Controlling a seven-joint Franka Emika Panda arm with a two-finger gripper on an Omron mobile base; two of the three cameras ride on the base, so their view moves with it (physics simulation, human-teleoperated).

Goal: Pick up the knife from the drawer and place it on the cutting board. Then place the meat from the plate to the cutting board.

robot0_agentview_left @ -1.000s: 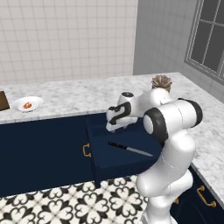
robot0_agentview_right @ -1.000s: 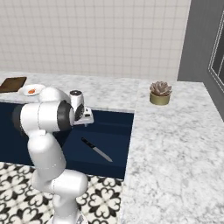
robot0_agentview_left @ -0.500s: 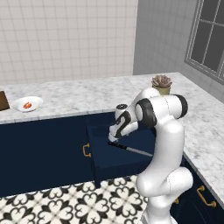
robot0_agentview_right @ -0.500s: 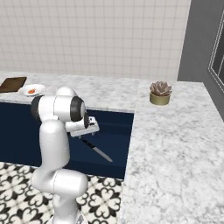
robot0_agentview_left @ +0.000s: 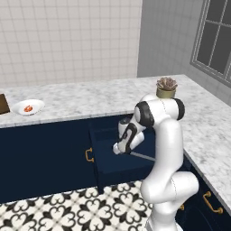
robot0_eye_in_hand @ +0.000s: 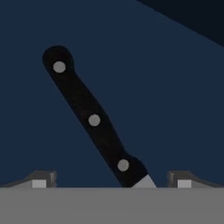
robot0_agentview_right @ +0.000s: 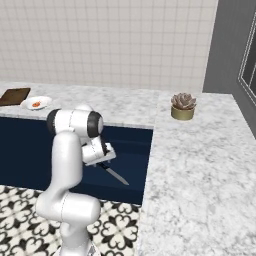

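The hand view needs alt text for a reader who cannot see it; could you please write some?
A knife with a black, three-rivet handle lies diagonally on the navy floor of the drawer. The open gripper is right above it, fingertips on either side near the blade end.

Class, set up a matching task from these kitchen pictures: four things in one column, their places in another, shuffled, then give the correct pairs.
Things:
1. knife
2. meat
3. potted plant
4. cutting board

Places:
A. on the white plate
B. at the counter's corner, near the grey wall
C. lying in the open drawer
D. on the counter beside the plate

Pairs: 1-C, 2-A, 3-B, 4-D
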